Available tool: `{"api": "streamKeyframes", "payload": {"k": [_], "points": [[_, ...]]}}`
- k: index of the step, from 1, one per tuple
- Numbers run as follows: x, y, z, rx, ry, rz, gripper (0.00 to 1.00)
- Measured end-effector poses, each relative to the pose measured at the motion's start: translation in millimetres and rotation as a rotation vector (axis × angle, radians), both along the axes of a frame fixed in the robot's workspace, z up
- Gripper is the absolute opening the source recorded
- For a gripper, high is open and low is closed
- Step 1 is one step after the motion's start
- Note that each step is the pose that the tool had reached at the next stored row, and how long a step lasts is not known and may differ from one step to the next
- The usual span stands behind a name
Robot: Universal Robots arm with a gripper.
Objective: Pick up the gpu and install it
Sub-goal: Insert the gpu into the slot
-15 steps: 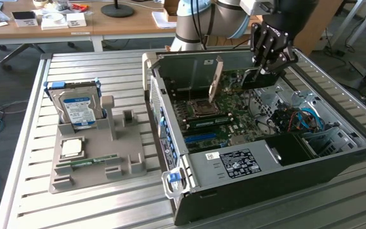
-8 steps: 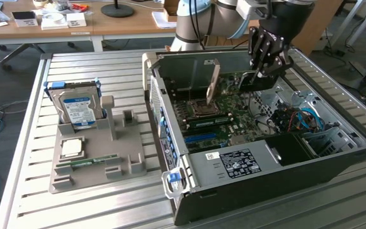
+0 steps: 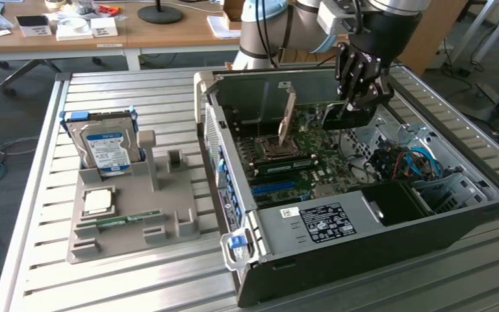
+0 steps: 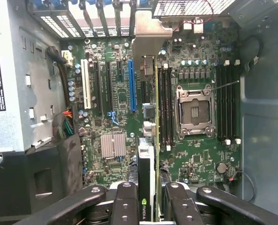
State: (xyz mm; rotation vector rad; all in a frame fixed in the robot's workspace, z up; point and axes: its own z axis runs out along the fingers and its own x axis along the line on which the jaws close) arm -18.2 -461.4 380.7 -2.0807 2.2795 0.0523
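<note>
My gripper [image 3: 351, 112] is shut on the gpu [image 3: 334, 120] and holds it inside the open computer case [image 3: 353, 260], above the green motherboard [image 3: 301, 169]. The card stands on edge, with its metal end bracket [image 3: 288, 112] pointing towards the case's rear wall. In the wrist view the gpu [image 4: 147, 164] appears edge-on between my fingers [image 4: 125, 206]: black cooler, thin green board edge, and bracket [image 4: 150, 33] at the far end. It hangs above the motherboard [image 4: 200, 154], just beside the blue expansion slot [image 4: 132, 84], between that slot and the memory slots. It does not touch the board.
On the slatted metal table [image 3: 145, 97], a grey fixture [image 3: 128, 214] carries a blue-labelled hard drive [image 3: 106, 146], a processor [image 3: 98, 201] and a RAM stick [image 3: 124, 219]. Blue cables [image 3: 414, 162] and the power supply [image 3: 319, 221] sit inside the case. The CPU socket [image 4: 194, 110] is uncovered.
</note>
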Motion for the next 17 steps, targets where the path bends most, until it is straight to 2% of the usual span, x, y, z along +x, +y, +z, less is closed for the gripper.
{"api": "streamKeyframes", "payload": {"k": [17], "points": [[-1.9,0.0,-8.6,0.0,0.0,0.0,0.27]]}}
